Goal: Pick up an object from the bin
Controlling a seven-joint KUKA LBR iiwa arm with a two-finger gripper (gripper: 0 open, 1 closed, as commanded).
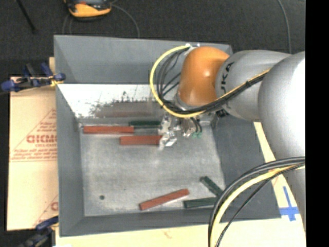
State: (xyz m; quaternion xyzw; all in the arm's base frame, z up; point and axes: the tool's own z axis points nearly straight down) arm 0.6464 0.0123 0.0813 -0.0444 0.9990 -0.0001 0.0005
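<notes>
My gripper (168, 138) hangs low over the back middle of the bin, right at the right end of a short red-brown bar (139, 140). Just behind that bar lies a dark green stick (145, 123), and to its left a longer red-brown bar (108, 130) lies along the back wall. The fingertips sit close against the short bar's end, and how they stand is hidden by the gripper's own body. Nothing is seen between them.
Near the front of the bin lie another red-brown bar (163, 199) and two dark green sticks (211, 185) (198, 204) by the right corner. The arm with its orange cover and cables overhangs the bin's back right.
</notes>
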